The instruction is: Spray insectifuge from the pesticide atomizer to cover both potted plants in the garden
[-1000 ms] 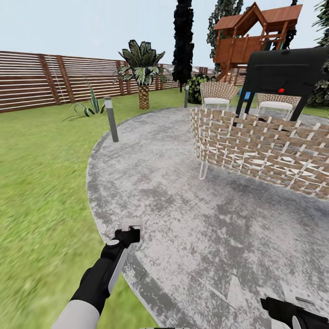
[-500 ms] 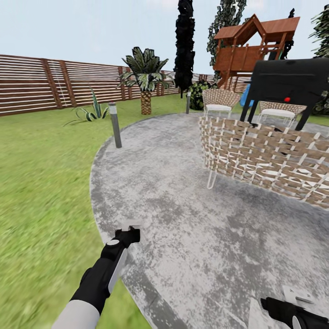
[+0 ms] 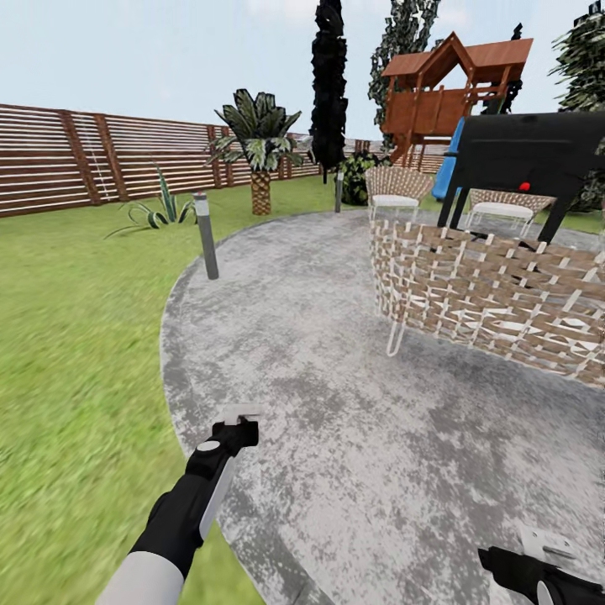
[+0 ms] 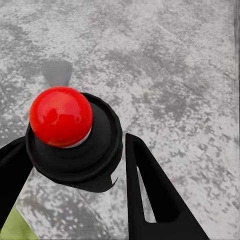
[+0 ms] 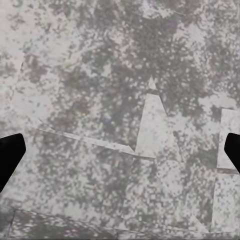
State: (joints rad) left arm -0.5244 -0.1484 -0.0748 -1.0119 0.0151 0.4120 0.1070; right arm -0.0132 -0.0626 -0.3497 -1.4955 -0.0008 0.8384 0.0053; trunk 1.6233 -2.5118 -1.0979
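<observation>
In the head view the left claw [image 3: 242,423] hangs over the edge of the patio [image 3: 336,403]. The lawn [image 3: 76,353] is on its outer side and a grey post [image 3: 204,235] stands far ahead of it. At this size I cannot tell what its tips hold. The right claw [image 3: 538,548] is cut off by the picture corner. Well ahead of it is a woven chair [image 3: 496,290], which hides the legs of a black grill [image 3: 529,155]. In the left wrist view the left claw [image 4: 75,142] is closed on the atomizer [image 4: 75,145], one finger [image 4: 145,185] close against each side. Only its dark round top with the red ball shows; the body is hidden below. In the right wrist view the right claw [image 5: 120,155] is wide open and holds nothing. Only its two black tips show, and the patio [image 5: 100,75] lies beneath.
</observation>
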